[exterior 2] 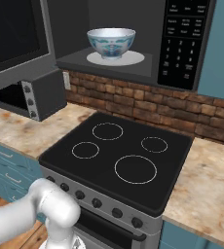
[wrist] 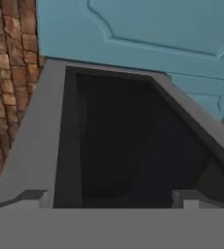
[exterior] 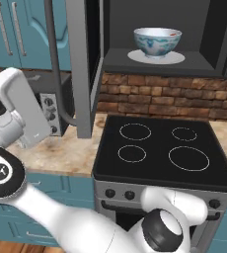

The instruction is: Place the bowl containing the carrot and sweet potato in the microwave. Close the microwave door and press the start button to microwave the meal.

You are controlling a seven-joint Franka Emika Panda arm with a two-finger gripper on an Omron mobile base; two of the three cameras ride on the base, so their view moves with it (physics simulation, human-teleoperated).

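bowl (exterior: pixel 157 43) sitting on turntable; microwave door (wrist: pixel 114 141) hanging open ahead of jaws, stiff, swinging freely if pushed at frame; jaw opening impossible to tell.

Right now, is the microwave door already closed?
No. In the left base view the microwave door stands swung open, and the bowl sits in plain sight on the white plate inside the microwave.

Soft, even rendered light, no glare; the microwave (exterior: pixel 160 34) cavity sits dim, the microwave door (wrist: pixel 119 141) window nearly black, edges slightly soft.
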